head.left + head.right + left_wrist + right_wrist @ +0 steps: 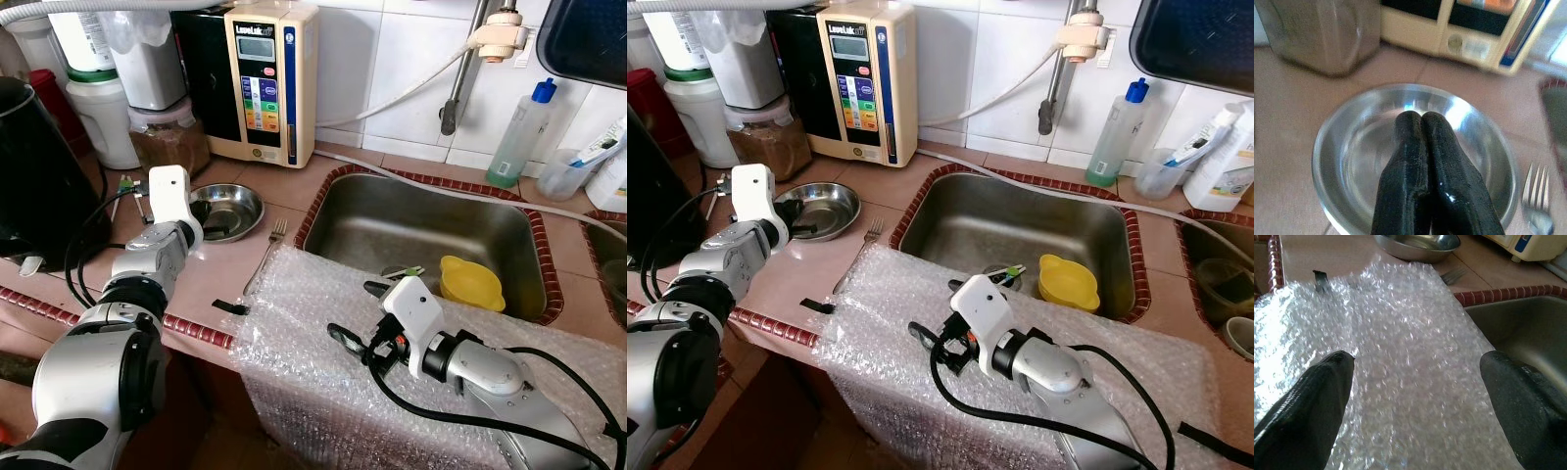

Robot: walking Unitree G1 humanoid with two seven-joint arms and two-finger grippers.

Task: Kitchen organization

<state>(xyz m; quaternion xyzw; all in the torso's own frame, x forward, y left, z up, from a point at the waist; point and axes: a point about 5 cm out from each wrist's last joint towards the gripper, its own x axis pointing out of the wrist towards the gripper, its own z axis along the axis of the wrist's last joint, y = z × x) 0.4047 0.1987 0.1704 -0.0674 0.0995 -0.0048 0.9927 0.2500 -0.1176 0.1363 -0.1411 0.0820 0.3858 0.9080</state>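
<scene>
Our left claw (1422, 142) hovered over the steel bowl (227, 209), its two fingers pressed together and holding nothing; our right claw (1415, 396) hung spread wide above the bubble wrap (323, 333), also empty, with both fingertips (1332, 377) clear of the sheet. The bubble wrap lay over the near edge of the desk (211, 274), beside the sink (421, 235), and drooped toward the floor; a fork (266, 253) rested between the bowl and the sheet, its handle just at the wrap's far left corner. Farther out, a yellow cup (471, 282) sat in the sink; a water purifier (269, 78) stood at the far wall behind the bowl.

We judged the wrap to be the thing in hand; to take it well we should lower the right claw until one finger slid under a raised fold, then close slowly; the sheet looked light and slippery, so a pinch near its edge would likely hold better than one on the flat middle; we should keep clear of the fork.
</scene>
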